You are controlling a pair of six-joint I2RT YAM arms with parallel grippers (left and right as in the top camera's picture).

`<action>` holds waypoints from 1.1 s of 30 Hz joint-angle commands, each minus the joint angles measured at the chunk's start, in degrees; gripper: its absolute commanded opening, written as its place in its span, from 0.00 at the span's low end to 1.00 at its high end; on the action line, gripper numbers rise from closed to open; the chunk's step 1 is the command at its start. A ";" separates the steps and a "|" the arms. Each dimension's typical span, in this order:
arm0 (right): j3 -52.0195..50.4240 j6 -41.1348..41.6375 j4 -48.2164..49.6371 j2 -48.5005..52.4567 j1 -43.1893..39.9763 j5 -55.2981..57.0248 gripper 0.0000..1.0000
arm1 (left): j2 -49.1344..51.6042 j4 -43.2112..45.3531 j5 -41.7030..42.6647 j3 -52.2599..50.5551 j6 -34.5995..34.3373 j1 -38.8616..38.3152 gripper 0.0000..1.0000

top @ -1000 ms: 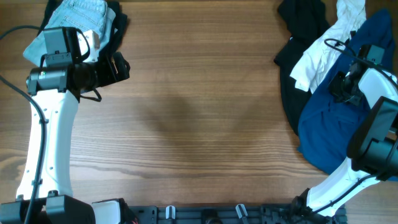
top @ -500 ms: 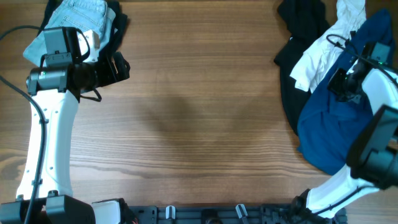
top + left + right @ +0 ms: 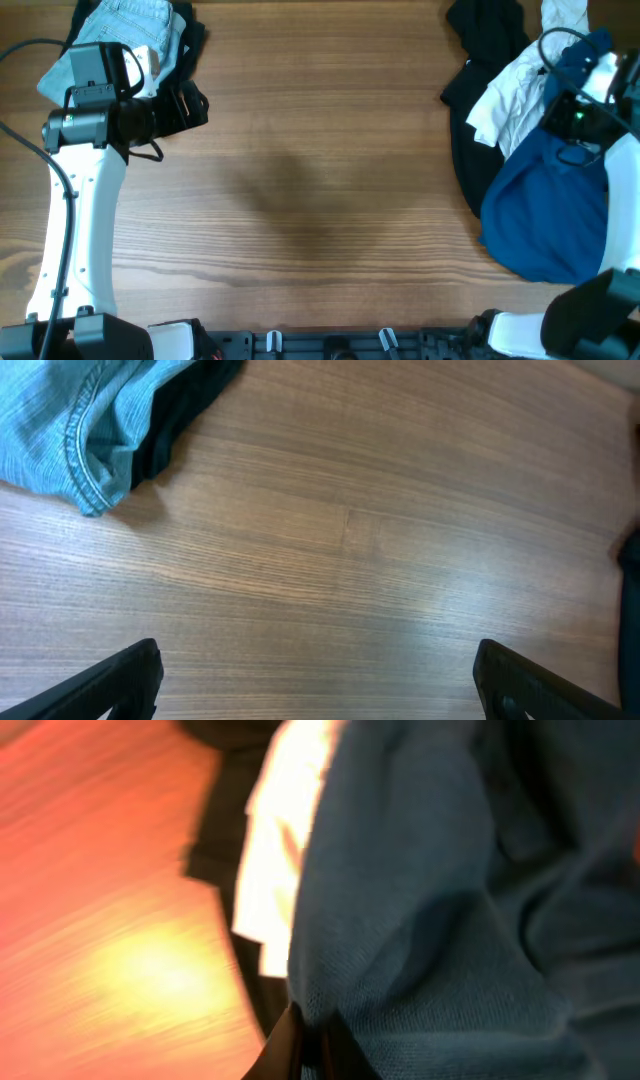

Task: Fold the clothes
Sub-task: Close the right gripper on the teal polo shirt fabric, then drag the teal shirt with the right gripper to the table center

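Two arms work at a wooden counter (image 3: 320,150), which fills most of the overhead view, its middle bare wood. The biggest garment is the deep-blue shirt (image 3: 545,215), lying in a loose heap at the counter's right edge, its upper part drawn up toward the right arm. Along the shirt's left side and past it toward the far right corner lies the black garment (image 3: 485,40), crumpled and partly covered. The white garment (image 3: 510,95) lies on top of the black one and touches the blue shirt's upper edge; its black marks cannot be made out. At the far left corner, well apart from that heap, sits a bundle of light-blue jeans (image 3: 135,25) with a dark cloth (image 3: 192,40) tucked against its right side.

The left gripper (image 3: 190,105) hangs just beside the jeans, jaws spread wide and grasping nothing; its wrist view shows only wood between the fingers (image 3: 115,680). The right gripper (image 3: 305,1045) is clenched, its fingertips pinching a fold of the blue shirt, with white and black cloth just beyond.
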 commanded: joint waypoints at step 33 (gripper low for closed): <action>9.55 -10.27 11.56 11.76 73.85 -15.26 0.16 | -1.36 0.96 1.66 1.92 -3.69 17.57 1.00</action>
